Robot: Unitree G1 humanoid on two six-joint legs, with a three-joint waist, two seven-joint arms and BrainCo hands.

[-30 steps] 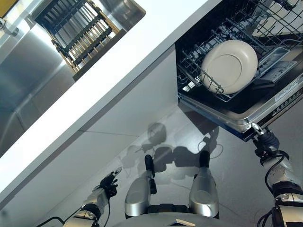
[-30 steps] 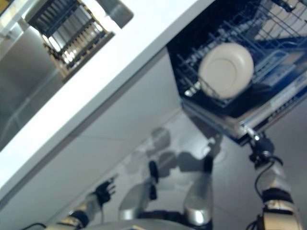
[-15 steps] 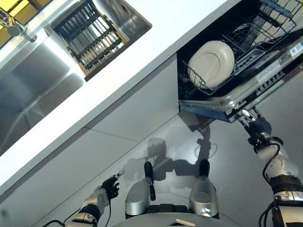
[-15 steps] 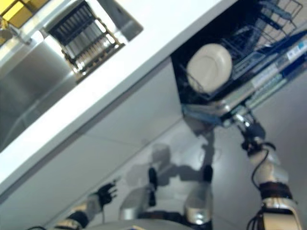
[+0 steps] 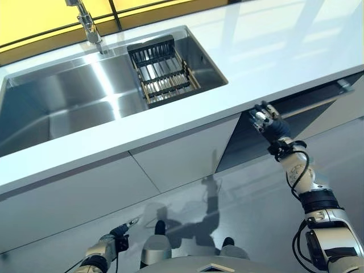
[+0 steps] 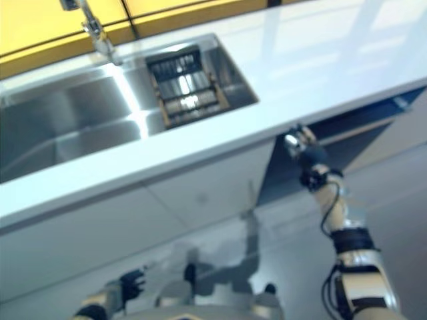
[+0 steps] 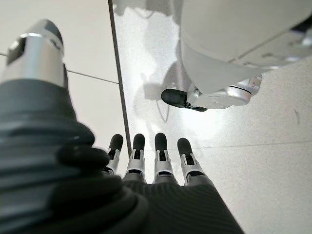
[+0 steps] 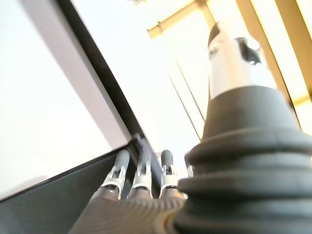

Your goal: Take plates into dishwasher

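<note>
A: Nearest first. What is the left hand (image 7: 146, 161) doing?

B: It hangs low beside the pale speckled floor (image 7: 234, 126), its fingers straight and relaxed, holding nothing.

A: And the right hand (image 5: 267, 120)?

B: It is raised to the top edge of the grey dishwasher door (image 5: 318, 102), which stands almost closed under the white glossy countertop (image 5: 239, 62). In its wrist view the fingers (image 8: 141, 168) lie straight against the dark gap there, pressing and not curled round anything.

A: Where are the plates?

B: None shows in any view. I judge any plate is behind that door, but I cannot see it.

A: What could go wrong?

B: The fingertips sit right at the seam between door and counter. If the door swings fully home while they rest there, they could be pinched. A push that is too light might leave the door ajar; a slip upward would knock the hand against the counter's underside.

A: Anything in the way?

B: Not that I can see. The flat white cabinet fronts (image 5: 170, 159) stand beside the door. Further off lies the stainless steel sink (image 5: 57, 108) with a dark slatted drying rack (image 5: 162, 68) in its basin, then the chrome tap (image 5: 88, 23) by the yellow wall at the back.
</note>
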